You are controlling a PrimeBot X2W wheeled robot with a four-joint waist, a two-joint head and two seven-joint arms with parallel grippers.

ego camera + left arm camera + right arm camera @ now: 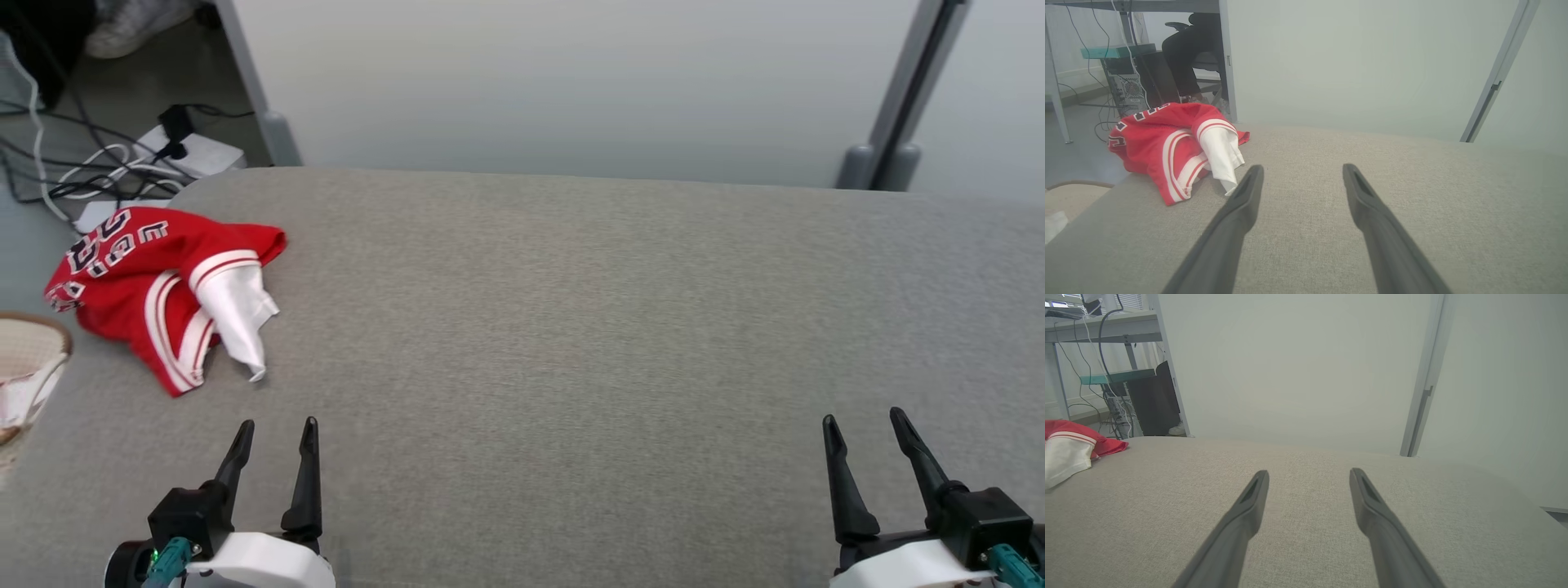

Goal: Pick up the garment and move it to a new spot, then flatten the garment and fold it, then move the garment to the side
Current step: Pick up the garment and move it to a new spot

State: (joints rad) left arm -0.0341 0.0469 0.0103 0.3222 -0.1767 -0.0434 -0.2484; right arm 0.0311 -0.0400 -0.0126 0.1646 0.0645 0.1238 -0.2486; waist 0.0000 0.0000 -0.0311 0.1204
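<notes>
A crumpled red garment (143, 282) with white stripes, dark lettering and a white lining flap lies at the far left of the grey padded table (588, 327), partly over its left edge. The left wrist view has the garment (1163, 147) ahead and to the left of the fingers; in the right wrist view the garment (1069, 447) is at the left margin. My left gripper (277, 426) hovers open near the front edge, a short way in front of the garment, holding nothing. My right gripper (865, 420) stands open at the front right, far from it.
A woven basket (28, 359) sits off the table's left side. Cables and a power strip (175, 155) lie on the floor at the back left, near a desk leg and a seated person's legs (1184, 61). Pale partition panels (588, 82) rise behind the table.
</notes>
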